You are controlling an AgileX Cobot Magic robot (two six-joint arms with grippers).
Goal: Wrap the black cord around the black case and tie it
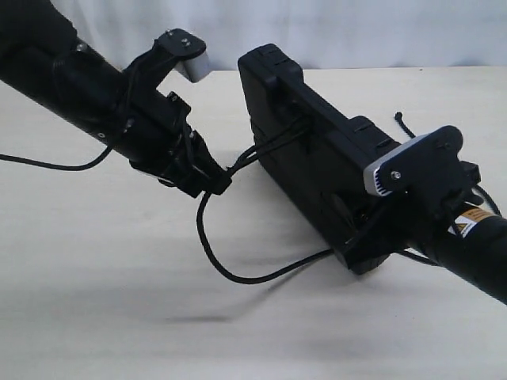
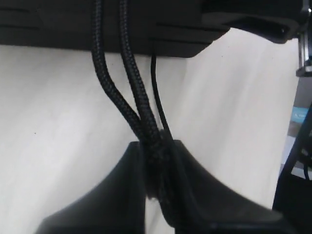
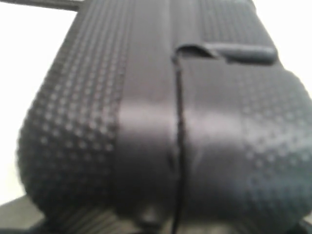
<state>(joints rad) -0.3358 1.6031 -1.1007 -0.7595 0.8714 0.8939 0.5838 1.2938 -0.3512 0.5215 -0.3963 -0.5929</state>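
Pale tabletop [image 1: 119,309] underneath: my left gripper [image 2: 157,163] pinches the black cord [image 2: 130,73] taut off the black case [image 1: 317,158] ahead, right gripper [image 1: 380,226] grip unclear, so tugging may topple it.

Pale tabletop [image 1: 95,301]; white curtain backdrop [image 1: 356,32] behind.

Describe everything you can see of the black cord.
The black cord is long, thin and braided, matte like woven rope. It passes around the middle of the black case, which stands on its long edge. From there several strands run, drawn fairly taut, into the left gripper, which is shut on them. Below the gripper a slack length sags to the table and curves back to the case's lower end. A short end shows behind the case.
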